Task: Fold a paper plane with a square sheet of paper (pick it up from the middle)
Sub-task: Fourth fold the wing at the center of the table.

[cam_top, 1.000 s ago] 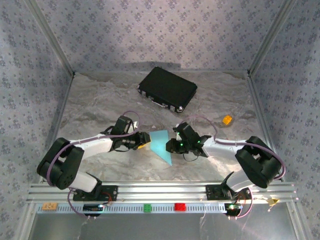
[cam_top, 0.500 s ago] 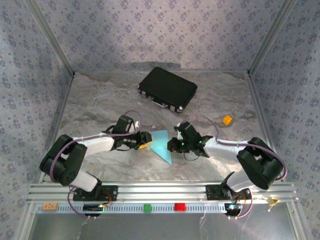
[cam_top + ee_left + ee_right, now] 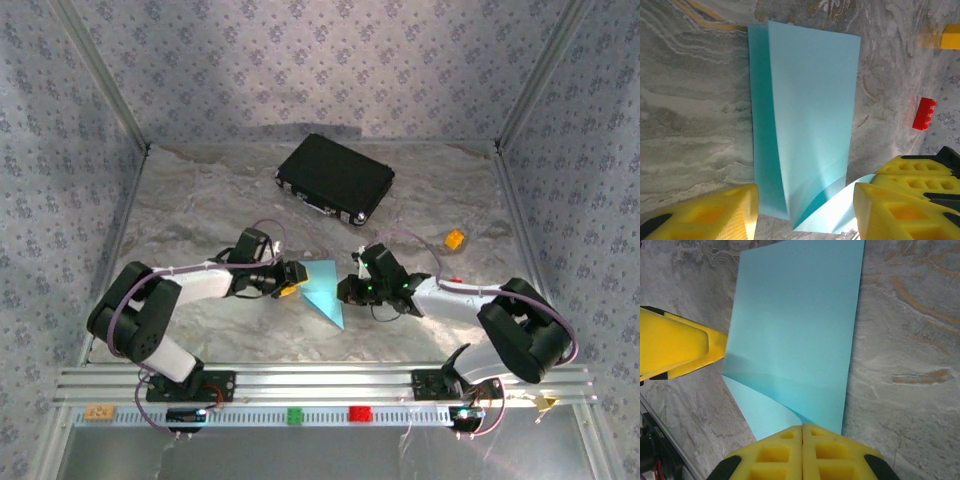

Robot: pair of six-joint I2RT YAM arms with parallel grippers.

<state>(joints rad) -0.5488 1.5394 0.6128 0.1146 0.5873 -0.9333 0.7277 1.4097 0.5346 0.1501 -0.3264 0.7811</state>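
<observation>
Status: sheet [image 3: 322,288] lies mid-frame in the top view, between my arms. It looks folded over once, with the flap curling loose. My right gripper [image 3: 802,442] is clamped on its edge. My left gripper [image 3: 805,207] is spread around the opposite edge, gripping nothing. Nose and wing folds all left, I reckon.

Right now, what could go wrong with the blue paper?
The right gripper pinches the paper by its edge, so a pull might tear it. The loose flap curls up, so the crease could come out crooked. The open left gripper straddles the paper and might crumple it when closing.
</observation>
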